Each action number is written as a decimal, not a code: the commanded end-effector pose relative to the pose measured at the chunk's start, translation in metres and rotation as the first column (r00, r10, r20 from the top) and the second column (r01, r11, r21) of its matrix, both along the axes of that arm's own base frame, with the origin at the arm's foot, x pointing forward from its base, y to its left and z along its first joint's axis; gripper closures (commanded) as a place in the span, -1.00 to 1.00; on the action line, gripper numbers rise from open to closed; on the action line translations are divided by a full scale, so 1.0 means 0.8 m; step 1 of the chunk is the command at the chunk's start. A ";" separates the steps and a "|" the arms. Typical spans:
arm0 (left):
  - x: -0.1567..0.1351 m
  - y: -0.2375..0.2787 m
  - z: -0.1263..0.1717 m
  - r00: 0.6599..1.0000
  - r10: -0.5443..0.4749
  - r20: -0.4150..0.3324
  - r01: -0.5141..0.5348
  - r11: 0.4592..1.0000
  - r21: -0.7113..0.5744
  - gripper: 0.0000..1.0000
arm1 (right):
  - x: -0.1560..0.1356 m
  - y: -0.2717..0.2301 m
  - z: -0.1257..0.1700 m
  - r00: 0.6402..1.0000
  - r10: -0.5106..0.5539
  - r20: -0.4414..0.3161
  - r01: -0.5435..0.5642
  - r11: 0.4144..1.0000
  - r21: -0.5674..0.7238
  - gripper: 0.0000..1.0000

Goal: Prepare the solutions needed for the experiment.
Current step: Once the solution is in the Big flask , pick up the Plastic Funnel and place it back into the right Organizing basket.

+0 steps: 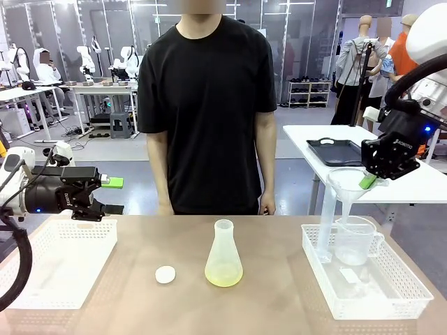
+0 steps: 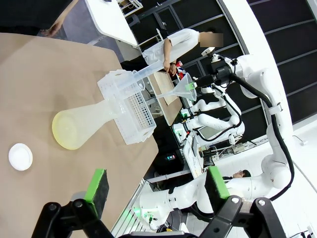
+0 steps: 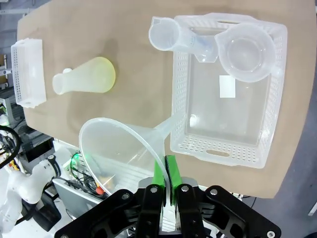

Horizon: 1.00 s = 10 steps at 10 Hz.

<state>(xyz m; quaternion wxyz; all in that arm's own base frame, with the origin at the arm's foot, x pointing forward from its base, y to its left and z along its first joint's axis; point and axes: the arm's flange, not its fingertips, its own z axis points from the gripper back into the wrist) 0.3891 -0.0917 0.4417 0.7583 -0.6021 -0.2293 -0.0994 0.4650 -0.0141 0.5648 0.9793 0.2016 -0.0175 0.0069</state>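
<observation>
When bringing over the funnel (image 1: 347, 183), pinched by its rim in the right gripper (image 1: 368, 183), keep it level and drop the spout dead centre into the flask (image 1: 223, 241) neck, mid-table, above the solutions (image 1: 223, 278) pooled in its base. Leave the left gripper (image 1: 112, 195) gaping, empty.

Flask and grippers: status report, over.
Left gripper open, hovering near left basket. Right gripper shut on funnel rim, above right basket. Flask upright mid-table, uncapped, yellow-green liquid in base. Cap beside it, apart.
</observation>
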 end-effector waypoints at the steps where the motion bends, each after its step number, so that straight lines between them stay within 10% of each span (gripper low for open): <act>1: 0.001 -0.004 0.002 1.000 0.011 -0.007 -0.011 0.999 -0.036 -1.00 | 0.000 0.000 0.001 1.000 -0.001 0.005 0.001 1.000 -0.001 0.91; 5: 0.001 -0.004 0.002 1.000 0.011 -0.007 -0.011 0.999 -0.036 -1.00 | 0.017 -0.014 -0.080 0.963 -0.080 -0.259 0.082 0.997 -0.002 0.91; 10: 0.001 -0.004 0.002 1.000 0.011 -0.007 -0.011 0.999 -0.036 -1.00 | 0.052 -0.023 -0.161 0.920 -0.230 -0.316 0.195 0.971 -0.139 0.91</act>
